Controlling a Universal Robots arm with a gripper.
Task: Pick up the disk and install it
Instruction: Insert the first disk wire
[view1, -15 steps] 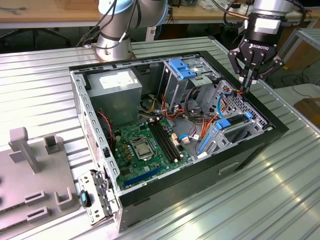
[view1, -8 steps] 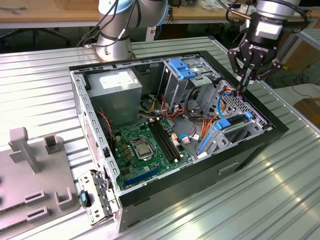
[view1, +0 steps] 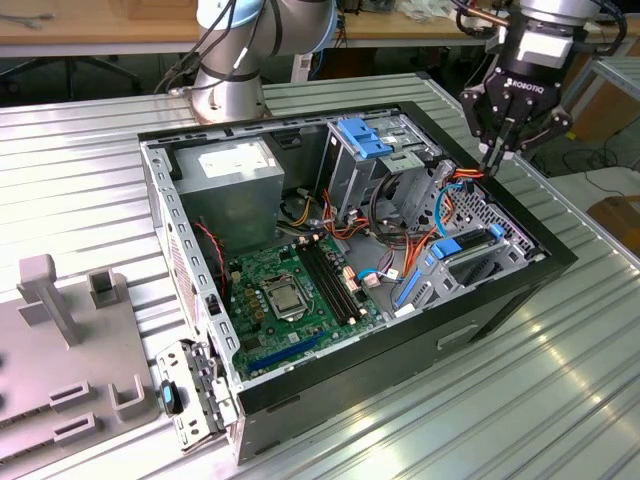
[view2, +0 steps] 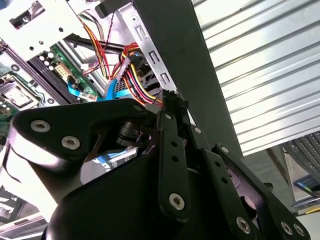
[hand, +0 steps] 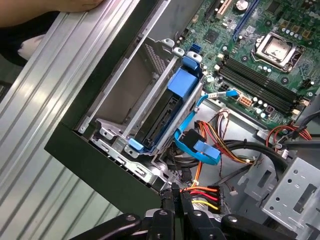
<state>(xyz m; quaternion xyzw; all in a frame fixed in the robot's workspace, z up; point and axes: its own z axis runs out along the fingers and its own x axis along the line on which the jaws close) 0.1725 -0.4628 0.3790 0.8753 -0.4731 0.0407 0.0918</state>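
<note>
Ribbed tabletop (view1: 80, 150), open computer case (view1: 330, 385): in the exterior view, end effector (view1: 497, 153) hovers upper right, fingers pinching a wire bundle; disk (view1: 448, 247) sits caged just lower-left.

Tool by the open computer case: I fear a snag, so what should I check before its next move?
1. Load: the tool is shut on a wire bundle, not ok.
2. Wire clearance: the red, yellow and black wire bundle lies right at its tip, not ok.
3. Placement: the disk sits in the bay, ok; latched, cannot tell.
4. Connection: the blue cable plugged in, cannot tell.
5. People: a hand is at the table edge beside the case, not ok.
</note>
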